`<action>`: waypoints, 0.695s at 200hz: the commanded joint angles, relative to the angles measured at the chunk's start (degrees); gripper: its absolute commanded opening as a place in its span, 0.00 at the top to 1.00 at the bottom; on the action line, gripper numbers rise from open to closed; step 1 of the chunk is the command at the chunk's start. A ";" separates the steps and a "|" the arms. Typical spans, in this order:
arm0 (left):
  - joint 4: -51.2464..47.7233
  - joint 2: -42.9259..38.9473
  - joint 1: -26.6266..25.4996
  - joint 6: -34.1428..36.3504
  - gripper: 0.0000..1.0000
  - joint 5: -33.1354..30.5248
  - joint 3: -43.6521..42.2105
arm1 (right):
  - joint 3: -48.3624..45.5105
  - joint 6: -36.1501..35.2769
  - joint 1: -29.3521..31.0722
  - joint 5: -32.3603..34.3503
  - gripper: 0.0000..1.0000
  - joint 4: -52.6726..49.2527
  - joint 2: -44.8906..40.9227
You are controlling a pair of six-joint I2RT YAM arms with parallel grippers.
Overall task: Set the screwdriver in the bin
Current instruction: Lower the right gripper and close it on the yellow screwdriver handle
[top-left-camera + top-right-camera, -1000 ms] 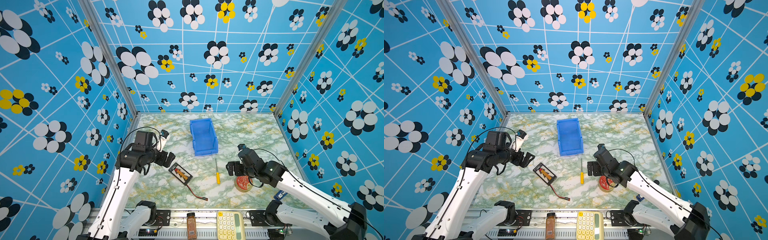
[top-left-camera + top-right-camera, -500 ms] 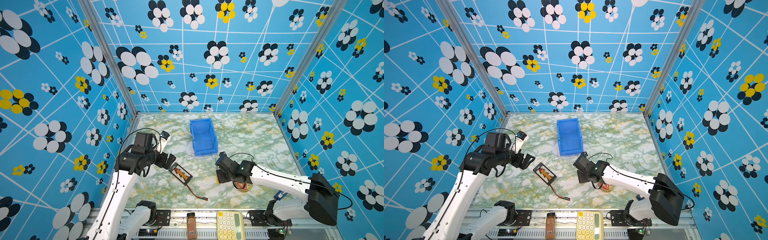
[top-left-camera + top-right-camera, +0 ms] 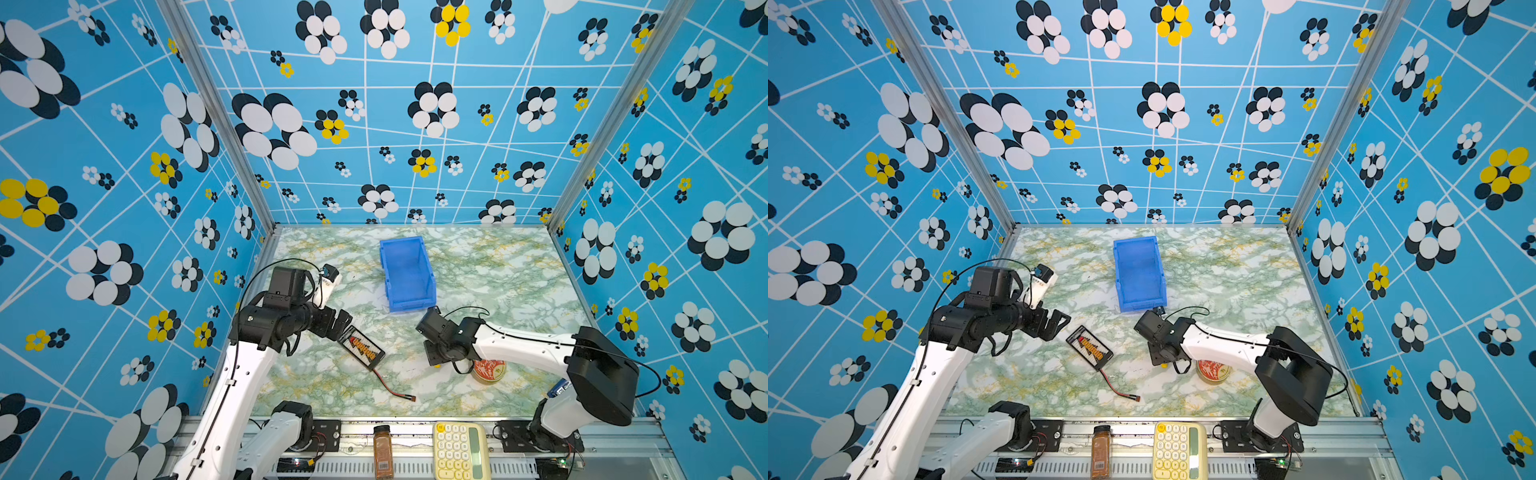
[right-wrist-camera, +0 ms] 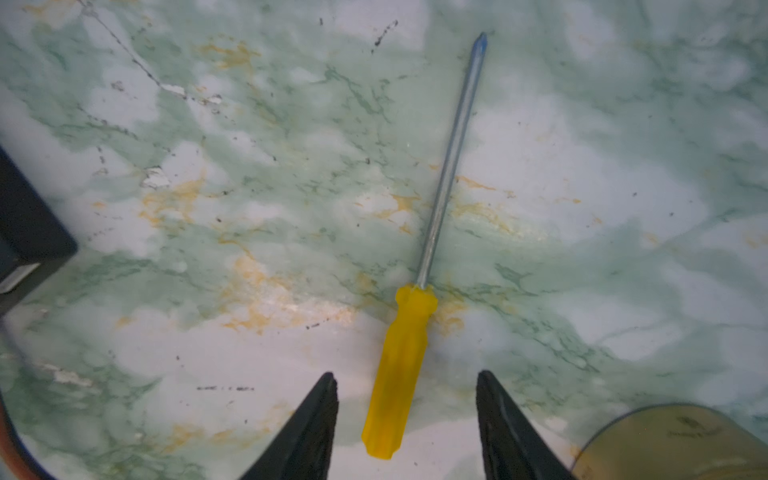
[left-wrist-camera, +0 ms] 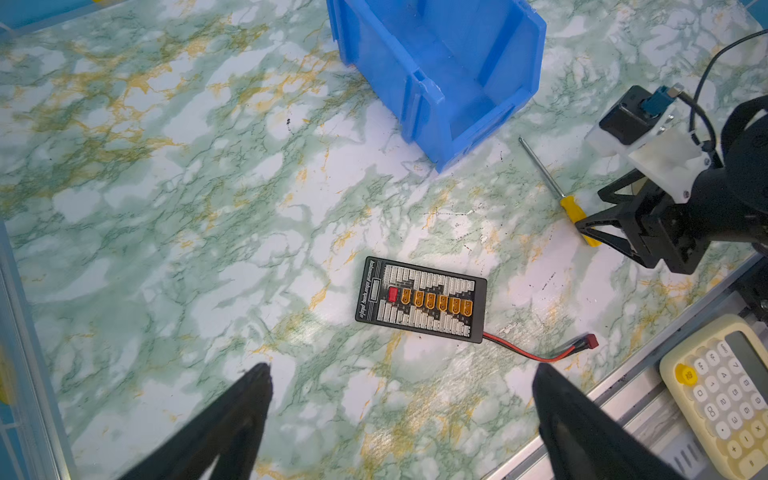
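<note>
Two robot arms reach over a green-and-white marbled table inside a booth with blue flowered walls. On the left, the left gripper hovers above the table with its jaws spread wide and nothing between them. Just right of it, a black charging board with a row of orange plugs lies flat on the table. A red and black wire trails from the board toward the front edge. Farther back, near the middle, stands the bin, bright blue and empty, with its low lip facing the front. Right of the board and just in front of that lip lies the screwdriver, flat on the table and apart from the bin. Its metal tip points toward the bin and its yellow handle toward the front. The right gripper is down over the handle with its jaws partly open. One black finger sits on each side of the handle, with bare table showing in both gaps, so the gripper holds nothing. In both top views this gripper hides nearly all of the tool. Just right of it sits a round tin with a red lid. On the front rail stand a brown spice jar and a cream calculator.
</note>
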 commanded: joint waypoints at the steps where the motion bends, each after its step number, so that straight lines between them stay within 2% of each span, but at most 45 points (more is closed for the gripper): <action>1: -1.08 -0.53 -0.26 -0.85 0.01 0.36 -0.18 | 1.41 1.14 0.21 -0.21 0.49 0.02 1.91; 55: -0.40 0.03 -0.23 -1.20 0.01 1.07 0.00 | -0.41 2.38 0.19 0.52 0.52 0.27 2.80; 87: -0.29 0.22 -0.29 -1.37 0.01 1.43 0.06 | -1.50 3.20 0.17 0.55 0.59 1.52 3.46; 119: -0.55 0.26 -0.28 -1.29 0.01 1.62 0.25 | -2.71 4.05 0.23 -0.20 0.60 2.93 3.87; 139: -0.48 0.44 -0.32 -1.21 0.01 1.62 0.13 | -2.63 3.97 0.24 -0.71 0.66 3.26 4.71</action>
